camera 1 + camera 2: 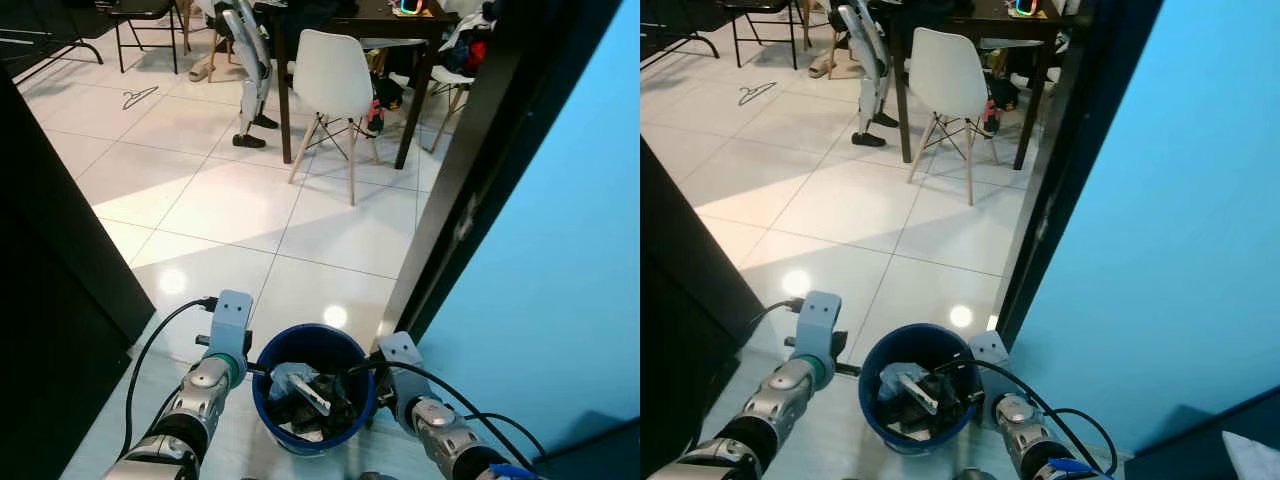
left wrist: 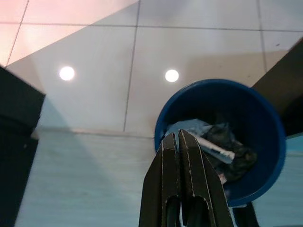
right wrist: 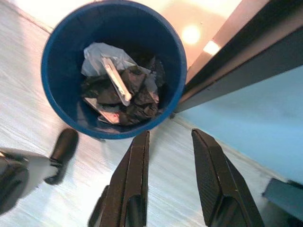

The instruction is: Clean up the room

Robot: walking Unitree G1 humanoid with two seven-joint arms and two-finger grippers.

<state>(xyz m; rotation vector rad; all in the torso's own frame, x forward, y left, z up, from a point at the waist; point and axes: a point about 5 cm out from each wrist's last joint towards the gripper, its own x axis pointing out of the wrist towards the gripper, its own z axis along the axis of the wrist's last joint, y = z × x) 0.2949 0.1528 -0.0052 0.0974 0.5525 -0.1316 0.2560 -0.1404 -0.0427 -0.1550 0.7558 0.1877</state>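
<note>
A blue bin (image 1: pixel 310 333) stands on the pale floor right in front of me, holding crumpled black and white trash (image 1: pixel 312 392). From the left, my left gripper (image 1: pixel 259 371) reaches the bin's near rim. In the left wrist view its fingers (image 2: pixel 169 156) are pressed together over that rim (image 2: pixel 265 118), with nothing between them. On the bin's right side sits my right gripper (image 1: pixel 367 369). The right wrist view shows it (image 3: pixel 170 135) open, its fingertips just outside the bin's wall (image 3: pixel 57 85) and nothing between them.
A black door frame (image 1: pixel 480 170) and a blue wall (image 1: pixel 560 260) rise close on the right, and a black cabinet side (image 1: pixel 50 260) stands on the left. Ahead lies open white tile floor with a white chair (image 1: pixel 333 75), a dark table (image 1: pixel 370 20) and a hanger (image 1: pixel 140 97).
</note>
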